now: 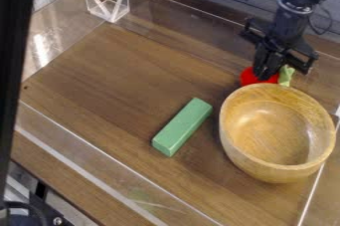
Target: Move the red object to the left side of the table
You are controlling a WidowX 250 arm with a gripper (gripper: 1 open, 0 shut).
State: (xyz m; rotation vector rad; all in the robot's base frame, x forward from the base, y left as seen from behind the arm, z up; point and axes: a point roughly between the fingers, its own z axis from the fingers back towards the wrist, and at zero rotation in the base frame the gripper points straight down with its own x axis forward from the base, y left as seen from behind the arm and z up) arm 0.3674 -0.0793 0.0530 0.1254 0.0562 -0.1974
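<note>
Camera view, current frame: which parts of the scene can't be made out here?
- Small round red toy fruit: partly covered by the black pincer, red on both sides and the green top showing.
- Contact of pincer and fruit: too small and dark to confirm.
- Round wooden bowl: its far rim hides the tabletop just below the fruit.
- Robot arm: cut off by the top edge.
- Brown wood-grain table: its right side is cut off by the frame edge.

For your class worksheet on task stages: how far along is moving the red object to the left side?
Done: the gripper has reached the red object. Now: it sits beside the wooden bowl, on the table's right. Left: gripping, lifting, carrying past the green block, releasing.
</note>
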